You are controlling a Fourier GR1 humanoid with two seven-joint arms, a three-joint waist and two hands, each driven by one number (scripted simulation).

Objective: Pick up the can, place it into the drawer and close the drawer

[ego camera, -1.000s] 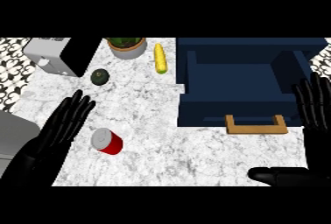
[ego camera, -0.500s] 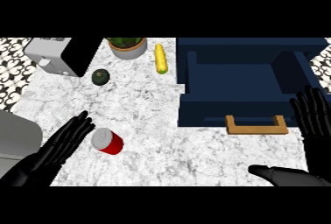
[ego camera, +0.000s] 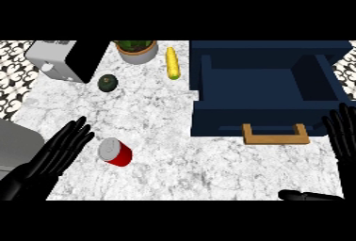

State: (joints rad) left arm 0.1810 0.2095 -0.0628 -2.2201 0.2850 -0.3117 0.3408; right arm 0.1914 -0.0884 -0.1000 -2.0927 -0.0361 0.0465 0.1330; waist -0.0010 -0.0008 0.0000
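Head view, steeply down on a white marbled worktop.

Red can with a silver top, standing upright on the worktop at lower left, well apart from the drawer. Left hand entering from the lower left corner, fingers straight and spread, tips just beside the can's left side, whether touching it cannot be told; nothing held.

Right hand at the right edge, fingers up and straight, open, holding nothing, just right of the drawer's front. Thumb visible low at right, near the bottom of the view.

Dark blue drawer at upper right, pulled open, inside bare to view, a wooden handle on its front face towards the robot.

Along the far side of the worktop: potted plant in a grey pot, yellow corn cob lying just right of it, between pot and drawer. Dark green round vegetable nearer, left of the corn. Grey and black appliance at upper left. Grey rounded shape at the left edge, beside the left forearm. Patterned black and white tiles past the worktop's left edge.
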